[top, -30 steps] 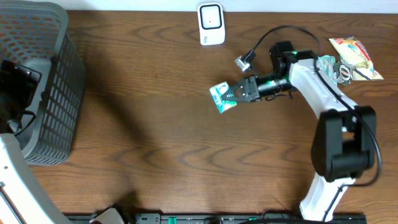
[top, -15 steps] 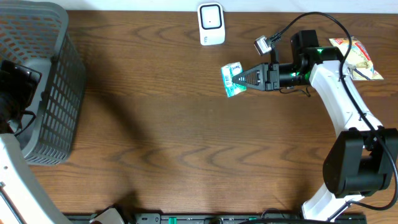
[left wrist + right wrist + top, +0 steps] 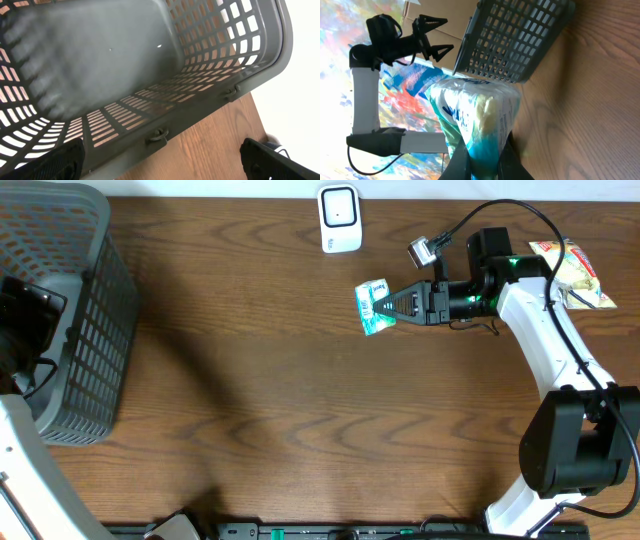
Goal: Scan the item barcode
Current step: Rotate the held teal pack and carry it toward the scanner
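over the last second the right gripper [image 3: 392,307] is swinging the teal packet [image 3: 374,308] up and rightward, then holding steady. its jaws are pinching the packet's end, keeping it near the white scanner [image 3: 339,218], below and a little right of it. the presenting step is under way; next, i judge, the barcode face is needing to turn toward the scanner window. bare table [image 3: 300,410] is lying all around; the basket [image 3: 90,240] is sitting well apart at left, the left gripper [image 3: 162,167] hanging spread wide over it.
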Available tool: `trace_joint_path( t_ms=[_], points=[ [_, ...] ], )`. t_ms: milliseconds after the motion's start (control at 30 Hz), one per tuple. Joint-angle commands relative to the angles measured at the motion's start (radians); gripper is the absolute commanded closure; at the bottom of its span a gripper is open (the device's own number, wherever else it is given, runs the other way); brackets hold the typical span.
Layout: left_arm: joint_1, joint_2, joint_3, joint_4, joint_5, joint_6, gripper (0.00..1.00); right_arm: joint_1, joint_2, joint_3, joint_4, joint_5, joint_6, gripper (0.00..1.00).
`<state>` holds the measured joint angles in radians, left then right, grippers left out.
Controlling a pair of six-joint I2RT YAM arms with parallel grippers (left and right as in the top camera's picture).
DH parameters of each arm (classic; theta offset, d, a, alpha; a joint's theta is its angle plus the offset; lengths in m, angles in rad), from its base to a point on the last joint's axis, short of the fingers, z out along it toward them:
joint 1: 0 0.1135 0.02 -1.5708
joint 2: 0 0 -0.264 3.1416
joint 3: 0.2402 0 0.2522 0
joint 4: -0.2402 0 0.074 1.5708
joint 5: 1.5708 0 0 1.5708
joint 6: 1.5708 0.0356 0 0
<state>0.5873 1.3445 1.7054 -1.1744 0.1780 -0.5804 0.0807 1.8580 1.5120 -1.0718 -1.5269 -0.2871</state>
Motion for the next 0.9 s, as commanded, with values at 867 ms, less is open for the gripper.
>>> trace_joint_path(
  t_ms=[867],
  points=[
    [0.003, -0.005, 0.014, -0.002, -0.005, -0.008, 0.02, -0.001, -0.007, 0.015, 0.044, -0.035, 0.058, 0.99]
  ],
)
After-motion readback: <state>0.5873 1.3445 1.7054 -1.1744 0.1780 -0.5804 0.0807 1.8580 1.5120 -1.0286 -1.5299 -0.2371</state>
